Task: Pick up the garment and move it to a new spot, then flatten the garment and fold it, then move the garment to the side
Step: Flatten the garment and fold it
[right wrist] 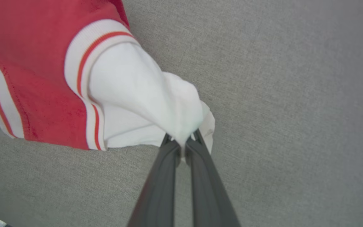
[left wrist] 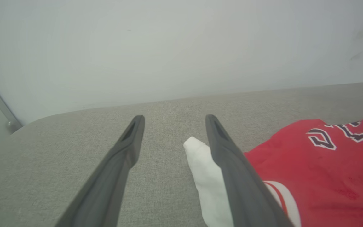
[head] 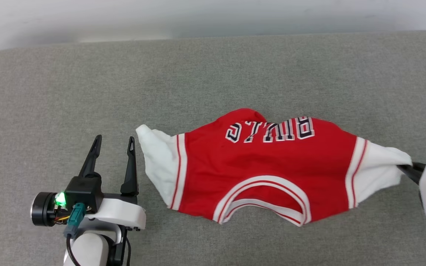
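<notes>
The garment (head: 261, 166) is a red T-shirt with white sleeves and a black "BULLS" print, lying spread across the grey surface with its collar toward me. My right gripper (right wrist: 182, 139) is shut on the tip of the garment's (right wrist: 43, 63) white right-hand sleeve (right wrist: 143, 94), which is bunched and pulled taut; in the head view this gripper (head: 407, 168) sits at the far right. My left gripper (head: 114, 140) stands open just left of the other white sleeve (head: 157, 162), holding nothing. In the left wrist view that sleeve (left wrist: 205, 176) lies beside the right-hand finger of the left gripper (left wrist: 172, 118).
The grey fabric surface (head: 213, 74) runs wide on all sides of the shirt. A pale wall (head: 213, 14) stands behind its far edge.
</notes>
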